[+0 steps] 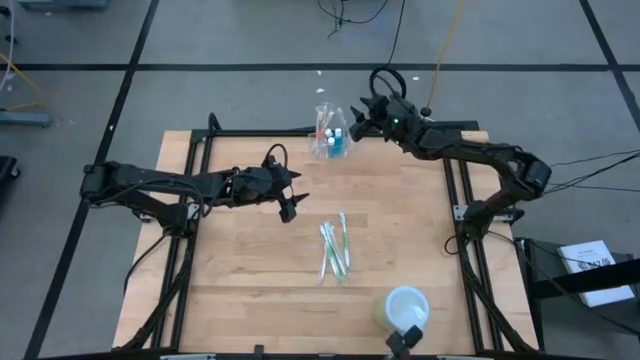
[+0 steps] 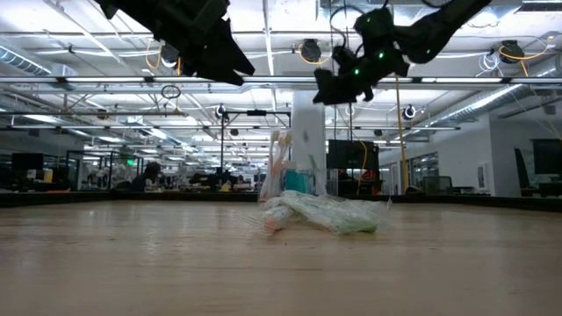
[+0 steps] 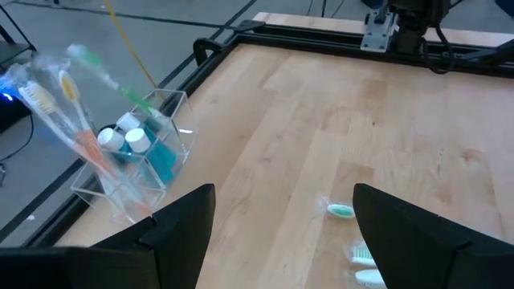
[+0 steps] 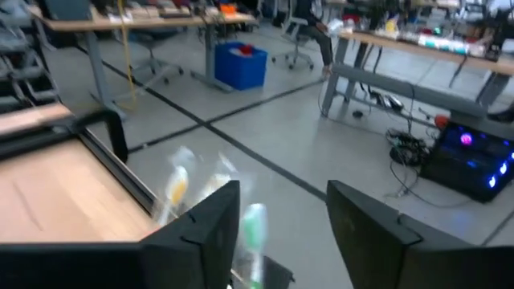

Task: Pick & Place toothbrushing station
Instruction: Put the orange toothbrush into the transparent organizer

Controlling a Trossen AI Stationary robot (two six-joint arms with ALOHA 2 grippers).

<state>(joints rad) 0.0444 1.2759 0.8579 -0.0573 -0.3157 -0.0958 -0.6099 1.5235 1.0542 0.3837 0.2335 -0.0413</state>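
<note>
At the twelve o'clock edge of the worktop (image 1: 250, 300) stood the toothbrushing station (image 1: 330, 132), a clear plastic holder cup with several toothbrushes and small blue bottles inside. The right end effector (image 1: 356, 122) hung in the air just beside it, toward three o'clock, its fingers apart and nothing between them; it did not touch the cup. The left end effector (image 1: 291, 205) hovered near the worktop's centre, fingers released and empty. Just past it toward four o'clock lay a loose bundle of wrapped toothbrushes (image 1: 334, 250), and a white-lidded round tub (image 1: 406, 306) sat near the six o'clock edge.

By the look of it, the cup stood upright on its own, free of both arms, while some toothbrushes still lay on the worktop. Whether the wrapped toothbrushes also needed moving, and so how far along the placing was, could not be told.
</note>
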